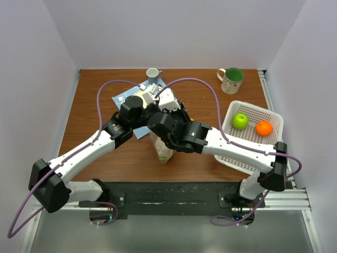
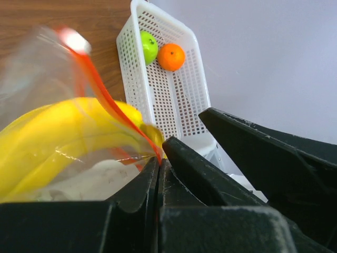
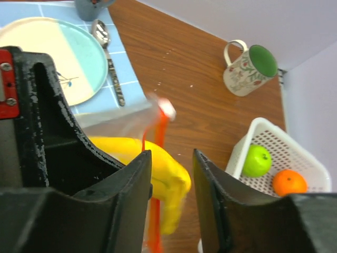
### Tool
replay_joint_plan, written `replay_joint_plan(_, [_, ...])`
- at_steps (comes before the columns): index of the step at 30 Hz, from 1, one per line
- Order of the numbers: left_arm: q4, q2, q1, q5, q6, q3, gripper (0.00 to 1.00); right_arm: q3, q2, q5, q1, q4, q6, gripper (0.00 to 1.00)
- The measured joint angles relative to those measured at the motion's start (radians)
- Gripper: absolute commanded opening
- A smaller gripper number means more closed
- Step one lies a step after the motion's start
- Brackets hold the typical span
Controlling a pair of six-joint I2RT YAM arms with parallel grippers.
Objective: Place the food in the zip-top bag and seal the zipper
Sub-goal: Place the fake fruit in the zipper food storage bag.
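The clear zip-top bag (image 1: 164, 149) stands at the table's middle, under both wrists. My left gripper (image 2: 159, 161) is shut on the bag's mouth edge, pinching the orange-red zipper (image 2: 100, 92). A yellow banana (image 2: 58, 132) lies in the bag over a pale piece (image 2: 89, 182). My right gripper (image 3: 171, 158) is open, its jaws on either side of the banana (image 3: 158, 168) and the zipper strip (image 3: 158, 132) at the bag's mouth. The green apple (image 1: 240, 121) and the orange (image 1: 264, 128) lie in the white basket.
The white lattice basket (image 1: 253, 153) stands at the right. A green-lined mug (image 1: 230, 80) stands at the back right. A grey cup (image 1: 152, 74), a plate (image 3: 50, 55) and a spoon (image 3: 108, 58) sit on a blue mat (image 1: 122, 97) behind the bag.
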Motion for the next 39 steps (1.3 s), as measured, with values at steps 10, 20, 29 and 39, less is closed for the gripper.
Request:
replay_joint_plan(10, [0.064,-0.024,-0.001,-0.011,-0.033,-0.044,0.00,-0.026,-0.094,-0.118,-0.029,-0.010,0.097,0.49])
replay_joint_plan(20, [0.072,-0.047,-0.001,-0.018,-0.043,-0.055,0.00,-0.238,-0.389,-0.478,-0.434,-0.014,0.285,0.51])
replay_joint_plan(29, [0.076,-0.047,-0.001,-0.018,-0.043,-0.055,0.00,-0.536,-0.494,-0.800,-0.631,0.153,0.393,0.59])
replay_joint_plan(39, [0.077,-0.047,-0.001,-0.010,-0.043,-0.055,0.00,-0.816,-0.523,-1.046,-0.710,0.471,0.499,0.64])
